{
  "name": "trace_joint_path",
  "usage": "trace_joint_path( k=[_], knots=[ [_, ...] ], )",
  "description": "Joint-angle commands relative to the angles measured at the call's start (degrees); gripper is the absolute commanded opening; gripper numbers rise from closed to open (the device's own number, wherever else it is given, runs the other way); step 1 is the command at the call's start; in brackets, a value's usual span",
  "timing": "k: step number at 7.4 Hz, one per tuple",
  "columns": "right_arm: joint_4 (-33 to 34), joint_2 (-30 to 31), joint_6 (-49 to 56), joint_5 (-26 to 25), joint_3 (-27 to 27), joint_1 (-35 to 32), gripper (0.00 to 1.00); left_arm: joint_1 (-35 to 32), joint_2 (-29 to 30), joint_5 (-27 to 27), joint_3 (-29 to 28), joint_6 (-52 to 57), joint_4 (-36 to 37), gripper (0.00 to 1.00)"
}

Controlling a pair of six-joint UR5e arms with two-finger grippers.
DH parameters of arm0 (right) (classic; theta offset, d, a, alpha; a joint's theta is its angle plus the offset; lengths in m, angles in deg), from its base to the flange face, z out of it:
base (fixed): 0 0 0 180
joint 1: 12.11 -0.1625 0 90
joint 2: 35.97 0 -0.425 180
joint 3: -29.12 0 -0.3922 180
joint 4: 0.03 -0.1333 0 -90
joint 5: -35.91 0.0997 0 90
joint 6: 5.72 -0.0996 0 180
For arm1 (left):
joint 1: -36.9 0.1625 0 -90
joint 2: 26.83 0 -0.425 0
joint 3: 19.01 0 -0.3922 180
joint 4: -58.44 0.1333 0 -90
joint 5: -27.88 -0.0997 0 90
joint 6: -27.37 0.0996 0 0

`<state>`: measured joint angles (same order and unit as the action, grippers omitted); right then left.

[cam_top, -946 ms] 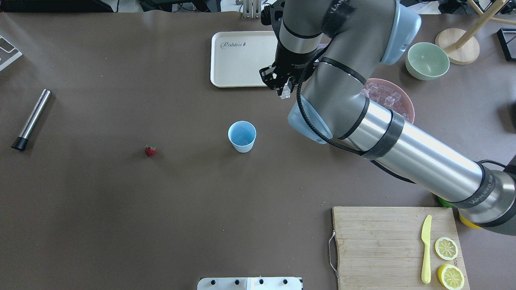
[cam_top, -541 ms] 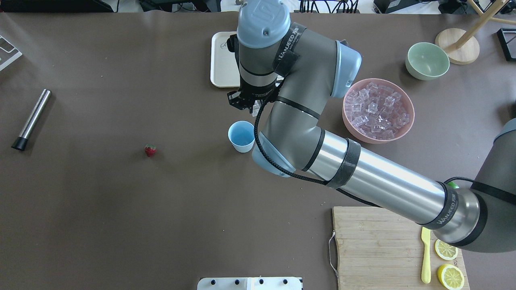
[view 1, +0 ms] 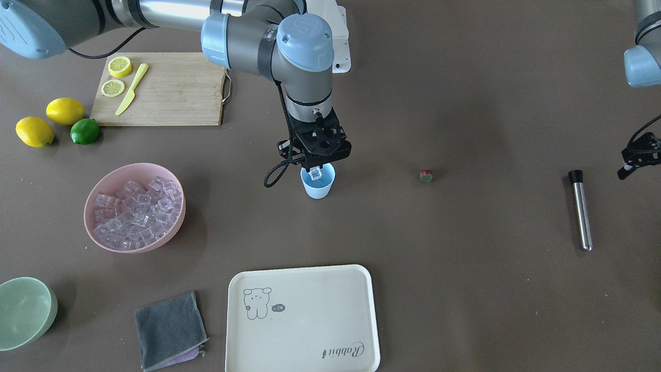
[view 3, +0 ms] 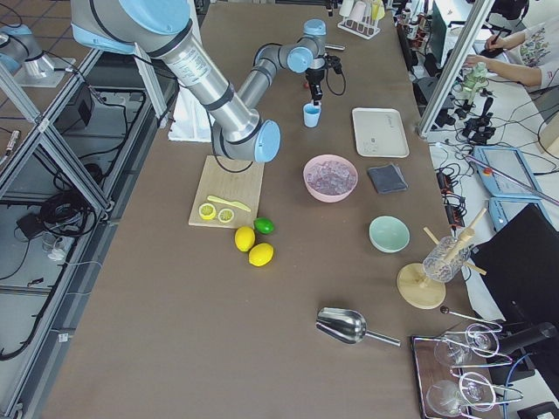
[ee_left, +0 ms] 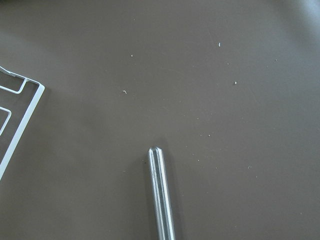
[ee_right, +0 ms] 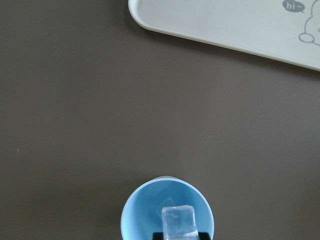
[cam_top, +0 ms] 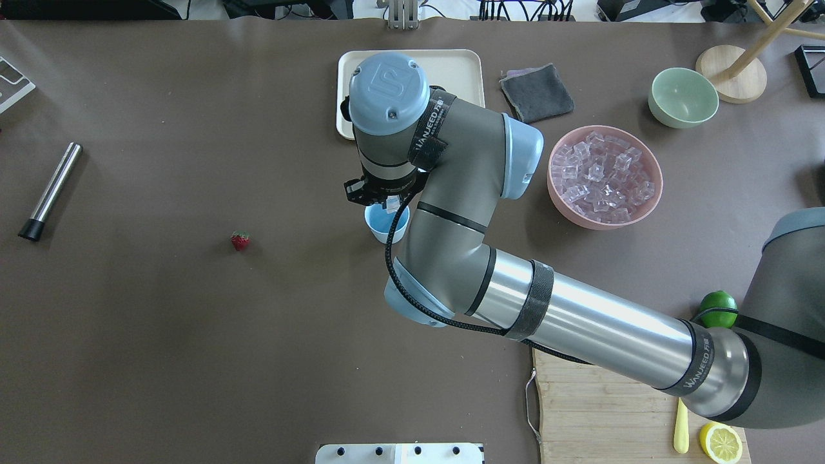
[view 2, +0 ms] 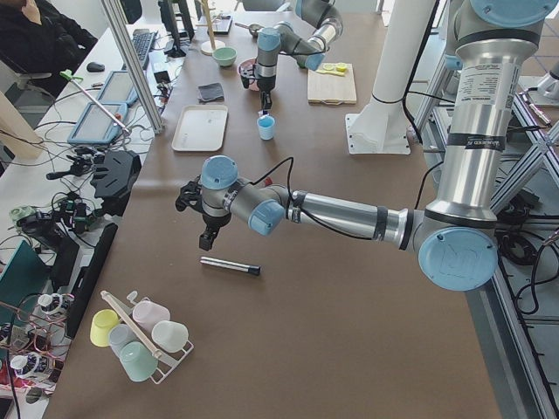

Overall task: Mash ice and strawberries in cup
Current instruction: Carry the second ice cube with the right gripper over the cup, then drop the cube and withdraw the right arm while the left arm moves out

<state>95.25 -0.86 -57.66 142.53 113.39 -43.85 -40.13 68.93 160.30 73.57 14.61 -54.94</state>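
The light-blue cup (view 1: 318,187) stands upright mid-table, also in the overhead view (cam_top: 381,225) and the right wrist view (ee_right: 145,210). My right gripper (view 1: 315,169) is shut on one clear ice cube (ee_right: 178,223) and holds it just above the cup's mouth. More ice (cam_top: 602,177) fills a pink bowl (view 1: 139,248). The strawberry (cam_top: 240,241) lies alone on the table, left of the cup. My left gripper (view 2: 208,234) hovers over a steel muddler (ee_left: 161,195); its fingers do not show clearly, so I cannot tell if it is open.
A cream tray (cam_top: 451,71) and a grey cloth (cam_top: 537,92) lie beyond the cup. A pale green bowl (cam_top: 683,96) stands far right. A cutting board (view 1: 175,88) with lemon slices and a knife, two lemons and a lime (view 1: 85,131) sit near the robot's right.
My right arm has swung from beside the tray leftward and toward the robot, carrying the ice cube over the cup. The cup and strawberry have not moved.
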Motion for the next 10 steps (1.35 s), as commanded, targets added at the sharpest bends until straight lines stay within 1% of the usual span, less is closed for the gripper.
trace_joint_path(
  k=[1, 2, 3, 4, 5, 6, 7, 8, 9, 10],
  knots=[
    [0.0, -0.2, -0.4, -0.3, -0.2, 0.5, 0.08, -0.1, 0.1, -0.1, -0.2, 0.0, 0.0, 0.98],
    [-0.5, -0.2, -0.2, -0.7, -0.9, 0.5, 0.29, -0.1, 0.1, -0.1, -0.1, 0.0, 0.0, 0.98],
    [-3.8, -0.1, -0.3, -1.3, -2.2, 0.5, 0.54, -0.1, 0.1, -0.1, -0.2, 0.0, 0.0, 0.98],
    [-4.4, -0.1, -0.3, -1.3, -2.4, 0.5, 0.70, -0.1, 0.1, -0.1, -0.3, 0.0, 0.0, 0.98],
    [-4.4, 0.0, -0.3, -1.5, -2.5, 0.5, 0.81, 0.0, 0.1, -0.1, -0.3, 0.0, 0.0, 0.98],
    [-4.4, -0.1, 0.1, -1.7, -2.5, 0.4, 0.88, 0.0, 0.1, -0.1, -0.3, 0.0, 0.0, 0.98],
    [-4.1, -0.5, 0.3, -1.0, -1.7, -1.1, 0.88, 0.3, 1.3, -0.1, -0.3, -0.1, 0.3, 0.98],
    [-3.4, -0.7, 0.0, 3.9, 0.5, -5.5, 0.87, 1.1, 2.5, 0.0, -0.3, -2.1, 0.1, 0.98],
    [0.5, -0.1, 1.4, 13.3, 3.1, -13.0, 0.86, 2.7, 5.2, -0.3, 0.6, -5.0, 0.3, 0.98],
    [3.0, 1.8, 7.8, 17.3, 4.9, -18.2, 0.88, 5.4, 7.9, -2.1, 1.8, -8.4, 0.4, 0.97]
  ],
)
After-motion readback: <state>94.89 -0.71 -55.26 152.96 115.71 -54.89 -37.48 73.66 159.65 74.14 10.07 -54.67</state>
